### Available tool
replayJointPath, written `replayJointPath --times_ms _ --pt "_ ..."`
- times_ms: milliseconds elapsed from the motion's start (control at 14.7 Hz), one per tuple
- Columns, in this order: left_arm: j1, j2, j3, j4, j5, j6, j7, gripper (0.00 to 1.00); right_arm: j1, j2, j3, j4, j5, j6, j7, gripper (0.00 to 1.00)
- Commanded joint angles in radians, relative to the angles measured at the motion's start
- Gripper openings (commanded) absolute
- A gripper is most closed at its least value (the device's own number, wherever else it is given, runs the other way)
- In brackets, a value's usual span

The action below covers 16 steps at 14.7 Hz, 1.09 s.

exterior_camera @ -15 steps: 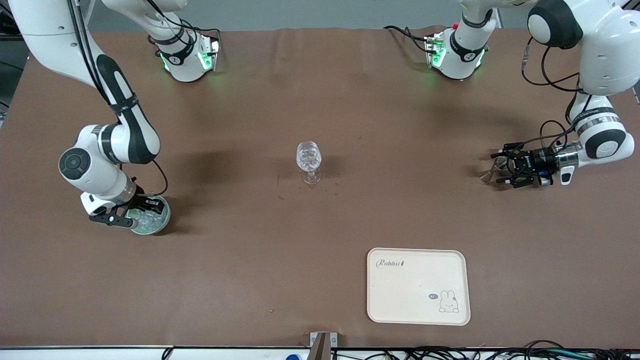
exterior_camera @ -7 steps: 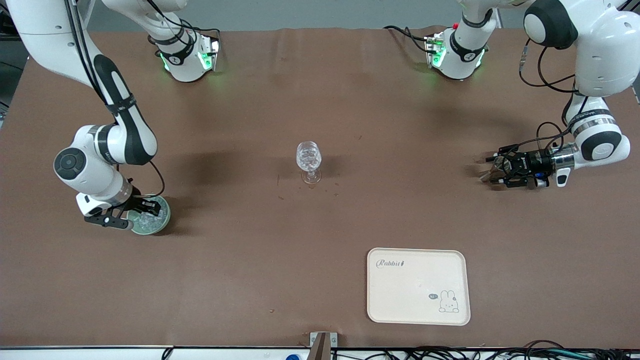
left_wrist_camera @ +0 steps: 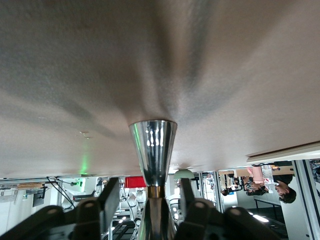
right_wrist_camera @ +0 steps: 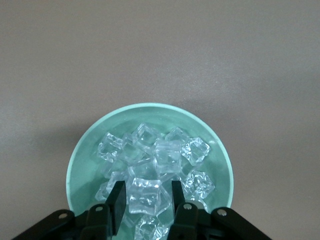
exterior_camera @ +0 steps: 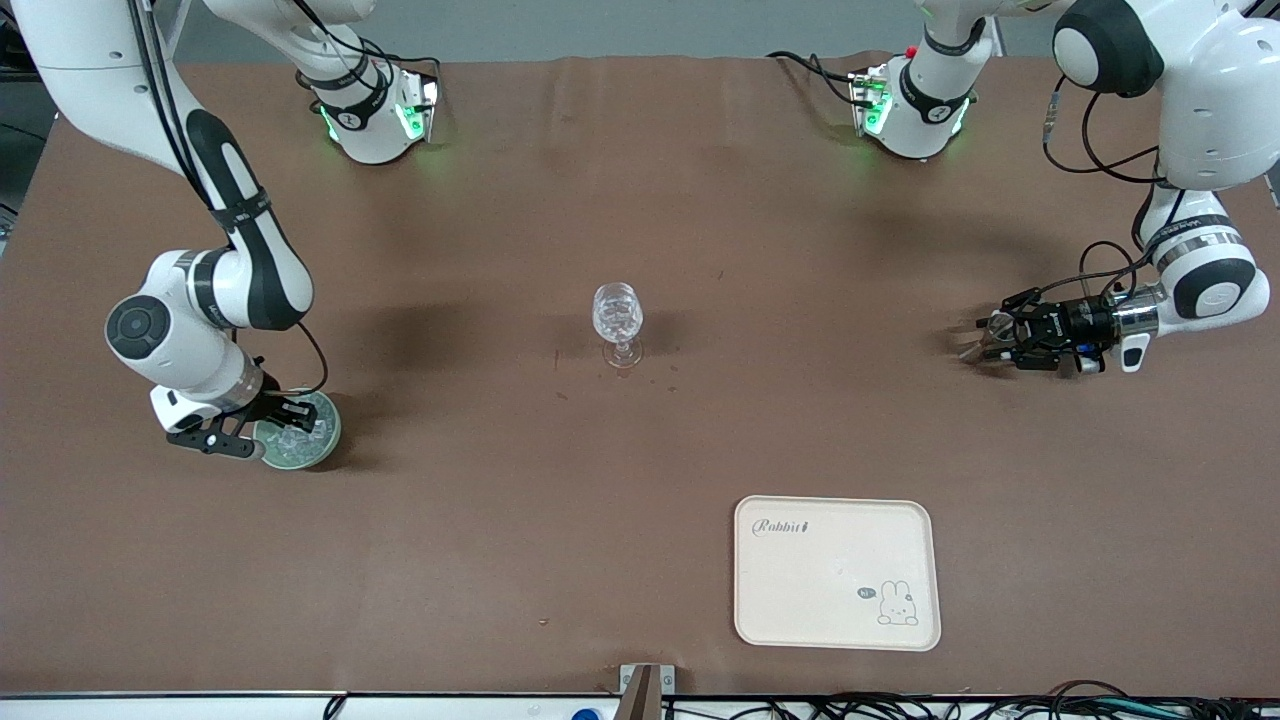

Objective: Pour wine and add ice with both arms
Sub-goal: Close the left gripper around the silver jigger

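Right gripper point(right_wrist_camera: 145, 200) over green bowl point(right_wrist_camera: 82, 150), fingers narrowly parted astride ice point(right_wrist_camera: 145, 192); left gripper point(left_wrist_camera: 148, 200) level, still open around steel jigger point(left_wrist_camera: 152, 145), waiting near its table end

The right arm bends down near the table edge at its own end, its right gripper point(exterior_camera: 262, 425) pointing downward with fingers point(right_wrist_camera: 118, 199) parted. The left arm reaches low near its end of the table, wrist horizontal, left gripper point(exterior_camera: 990, 345) still open around a shiny metal cup point(left_wrist_camera: 152, 145).
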Motion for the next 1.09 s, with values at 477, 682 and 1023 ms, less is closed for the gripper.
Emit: replayJointPath --times_ms 477,682,1023 --pt "-0.003 -0.011 0.002 0.001 -0.032 -0.018 -0.013 0.47 -0.007 0.015 -0.001 -0.005 -0.015 0.034 0.006 0.15" --pt "-0.006 -0.009 0.001 -0.003 -0.043 -0.018 -0.013 0.43 -0.007 0.014 -0.001 0.001 -0.015 0.026 0.008 0.01" --pt "0.003 -0.011 0.002 -0.003 -0.043 -0.041 -0.051 0.0 -0.004 0.0 0.001 0.042 -0.014 -0.047 0.01 0.01"
